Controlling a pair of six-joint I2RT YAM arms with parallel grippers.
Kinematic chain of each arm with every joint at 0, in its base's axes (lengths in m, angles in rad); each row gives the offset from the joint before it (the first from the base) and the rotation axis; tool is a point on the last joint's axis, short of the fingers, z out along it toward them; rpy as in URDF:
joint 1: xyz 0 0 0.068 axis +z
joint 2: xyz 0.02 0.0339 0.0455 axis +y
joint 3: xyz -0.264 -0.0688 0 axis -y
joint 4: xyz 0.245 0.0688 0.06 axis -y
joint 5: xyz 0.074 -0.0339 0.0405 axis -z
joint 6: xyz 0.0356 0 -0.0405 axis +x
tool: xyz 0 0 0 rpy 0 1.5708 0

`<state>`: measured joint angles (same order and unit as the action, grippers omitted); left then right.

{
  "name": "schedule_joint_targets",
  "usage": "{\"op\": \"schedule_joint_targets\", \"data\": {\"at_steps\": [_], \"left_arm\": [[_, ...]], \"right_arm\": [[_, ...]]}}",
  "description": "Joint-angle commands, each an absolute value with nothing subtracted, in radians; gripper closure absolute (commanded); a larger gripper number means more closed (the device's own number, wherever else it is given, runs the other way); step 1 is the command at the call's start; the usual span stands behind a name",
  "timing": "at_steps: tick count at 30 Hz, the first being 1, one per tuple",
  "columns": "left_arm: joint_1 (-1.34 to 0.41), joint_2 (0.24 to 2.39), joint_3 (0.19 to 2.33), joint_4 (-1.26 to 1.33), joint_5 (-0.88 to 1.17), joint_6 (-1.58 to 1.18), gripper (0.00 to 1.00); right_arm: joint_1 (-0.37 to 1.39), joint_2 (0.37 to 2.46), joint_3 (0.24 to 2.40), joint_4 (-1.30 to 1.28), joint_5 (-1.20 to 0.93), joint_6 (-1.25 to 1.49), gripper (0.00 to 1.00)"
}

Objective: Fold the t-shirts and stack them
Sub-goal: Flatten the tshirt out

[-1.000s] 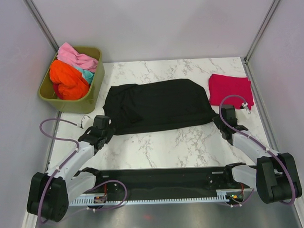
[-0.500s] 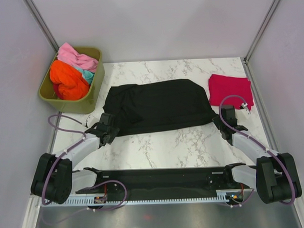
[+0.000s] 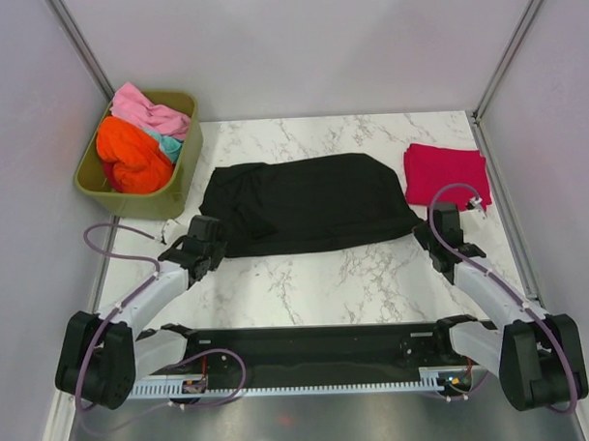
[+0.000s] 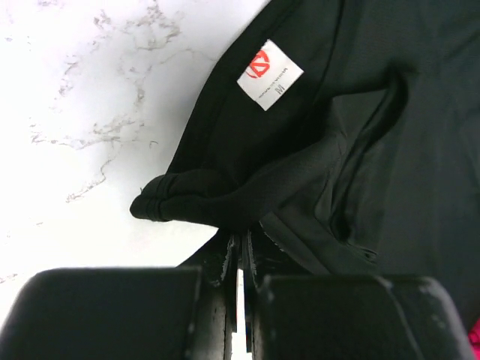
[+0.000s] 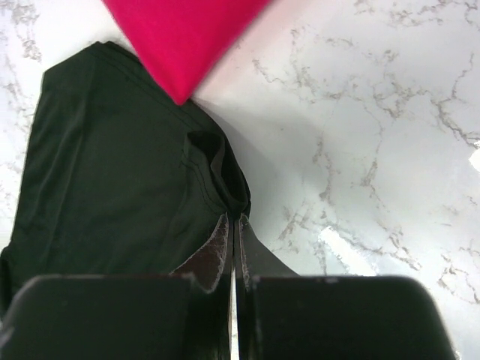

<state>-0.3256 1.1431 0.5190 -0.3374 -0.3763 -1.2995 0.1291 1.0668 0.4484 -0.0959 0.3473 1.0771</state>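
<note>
Because the black t-shirt (image 3: 308, 203) was thin, limp cloth, it looked light and ready to sag, crease or slide out of a shallow pinch, with nothing stiff about it. It lay spread as a wide band across the middle of the marble table (image 3: 316, 283), its white neck label (image 4: 270, 73) showing near the 8 o'clock end. The sensible holds seemed to be the two near corners, taken deep enough to catch every layer, so the cloth would lift evenly and not twist. At the 8 o'clock corner the left gripper (image 4: 240, 251) had its fingers pressed together with a bunched fold of black cloth running in between them; at the 4 o'clock corner the right gripper (image 5: 233, 223) was likewise pinched tight on a hem fold. A red t-shirt (image 3: 446, 173) sat folded flat at 2 o'clock, just beside the black one's far-right end — by my reading the start of the stack. At 10 o'clock an olive tub (image 3: 185, 176) held the orange shirt (image 3: 130, 160), pink shirt (image 3: 147, 111) and teal shirt (image 3: 170, 145), heaped loosely, not yet folded.
</note>
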Motion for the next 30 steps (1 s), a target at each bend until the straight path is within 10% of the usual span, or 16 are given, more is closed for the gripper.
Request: {"op": "schedule_joint_targets", "data": {"at_steps": [1,30], "left_arm": [[-0.322,1.104,0.584,-0.368,-0.408,-1.264,0.98],[-0.307,1.006,1.778,-1.083,-0.347,-0.985,0.98]], "right_arm": [[0.137,1.019,0.541,-0.171,0.331,1.057,1.0],[0.135,0.686,1.298,-0.543,0.377,0.931,1.0]]}}
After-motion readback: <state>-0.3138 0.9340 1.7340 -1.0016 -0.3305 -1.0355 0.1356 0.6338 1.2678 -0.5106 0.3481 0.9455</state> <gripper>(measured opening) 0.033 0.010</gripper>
